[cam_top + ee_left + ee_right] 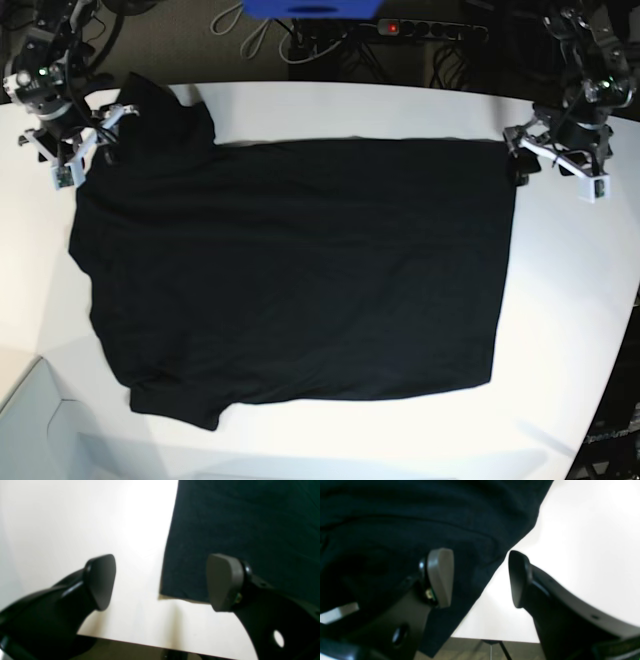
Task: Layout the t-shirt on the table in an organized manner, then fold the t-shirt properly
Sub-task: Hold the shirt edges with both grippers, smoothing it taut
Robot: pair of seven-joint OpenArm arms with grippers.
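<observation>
Black cloth spread flat, both grippers parted at its far corners.

Grey-padded and spread wide with nothing between its jaws, the left gripper (161, 582) straddles a corner of the black soft cotton t-shirt (290, 270), one pad (225, 580) over the cloth and the other over bare tabletop, which looks to me like a corner just let go. At the shirt's opposite far corner the right gripper (480, 577) stands parted too, empty, one pad (441, 576) over the fabric edge. The shirt lies smoothed across the middle of the large plain white table (570, 330), its print not showing, sleeves bunched a little near the right gripper. Laying out seems nearly done; folding has not begun.
</observation>
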